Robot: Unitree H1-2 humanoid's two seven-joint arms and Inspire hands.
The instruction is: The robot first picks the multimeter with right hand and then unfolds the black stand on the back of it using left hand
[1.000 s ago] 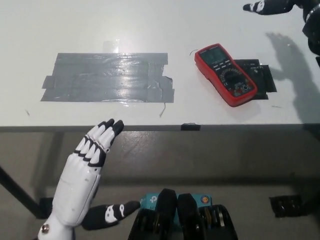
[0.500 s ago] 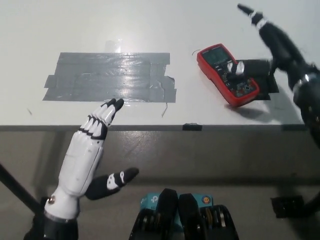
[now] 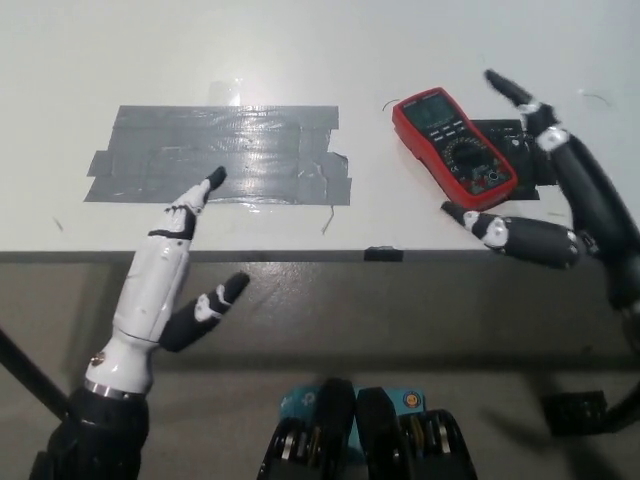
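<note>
Step one, the pick, not yet done. Multimeter [image 3: 455, 141] flat on the table [image 3: 300, 40], face up, lower end over a black patch [image 3: 535, 165], well right of the grey tape [image 3: 225, 155]. Right hand [image 3: 545, 195] spread wide and empty just right of the multimeter, one finger past its top corner, thumb below its lower end, touching nothing as far as visible. Left hand [image 3: 170, 270] open, moving forward, far left of the multimeter at the table edge, fingertips over the tape. Next, probably: shift inward, straddle the case, close and lift. Stand on the back hidden, so turning needed afterwards.
</note>
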